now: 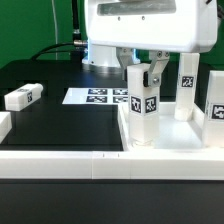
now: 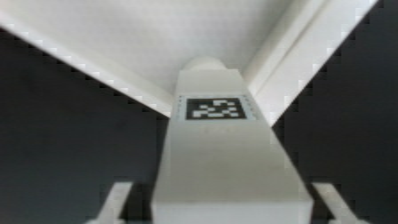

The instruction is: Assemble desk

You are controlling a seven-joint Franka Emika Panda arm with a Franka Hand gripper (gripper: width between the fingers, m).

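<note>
One hand [image 1: 146,80] part closed on an upright white leg [image 1: 143,105] – fingers [image 2: 118,203] pressed to its two sides, tagged face to the wrist view, leg at a corner of the desk top [image 1: 185,147] on the black table [image 1: 60,125] – two other legs [image 1: 186,88] standing farther along, a fourth leg [image 1: 22,97] lying well apart

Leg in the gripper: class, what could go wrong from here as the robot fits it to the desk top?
1. The gripper holds the leg upright at the corner of the desk top, and the socket beneath is hidden. If the leg is slightly tilted, it could jam.
2. A second leg stands close beside it, so the gripper could knock it while turning.
</note>
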